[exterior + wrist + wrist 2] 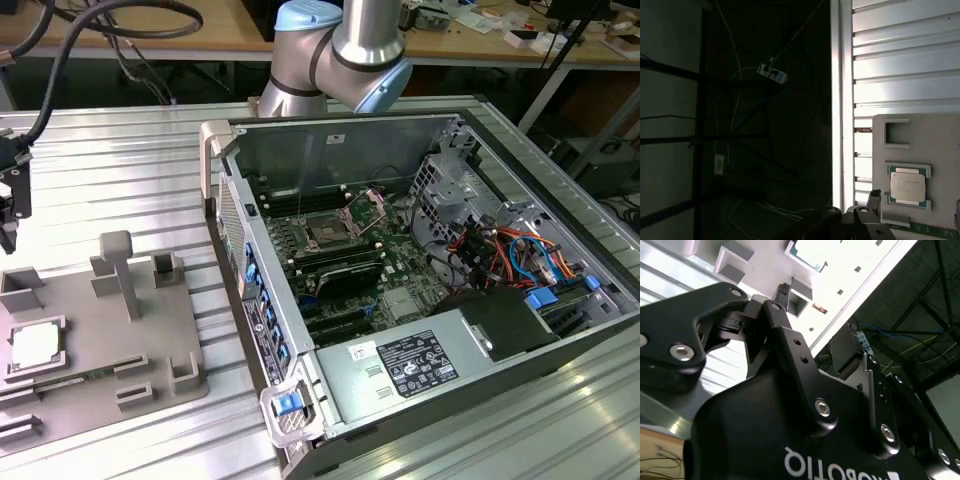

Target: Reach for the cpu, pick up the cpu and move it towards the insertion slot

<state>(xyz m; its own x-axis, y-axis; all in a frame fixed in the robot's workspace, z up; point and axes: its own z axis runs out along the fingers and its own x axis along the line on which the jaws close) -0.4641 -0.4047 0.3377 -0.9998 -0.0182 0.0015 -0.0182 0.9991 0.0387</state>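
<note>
– Gripper (12, 200) first: far at exterior view's left edge, hanging over the ribbed table (120, 170), partly cut off by the frame. Open or closed? About half open.
– Cpu?
– Cpu (35, 345) is below the gripper in the exterior view, lying flat in its pocket on the grey tray (150, 345). First wrist view has it seated too, nothing touching it.
– So step = reach?
– Imo yes, reach, early on. Cpu not yet picked up. Finishing the reach calls for getting centred over the chip and coming down square. The pocket lips hug its edges, so there's little slack for a skewed approach.
– Obstacles going right?
– Tall post (117, 270) on the tray stands betw. cpu and PC case (255, 300). Then a strip of bare table, then the case side wall w/ raised rim. Any carry needs height to pass both.
– Slot?
– Insertion slot (328, 232) is well apart from the cpu, down inside the case on the green board. Retention frame (372, 205) is prob swung up, but it's small here. Right of it are orange/blue cables (500, 250), near the slot but not over it. Room above the slot reads open.
– Table limits?
– In the first wrist view the table edge (840, 100) runs just beside the tray, w/ dark floor beyond.
</note>
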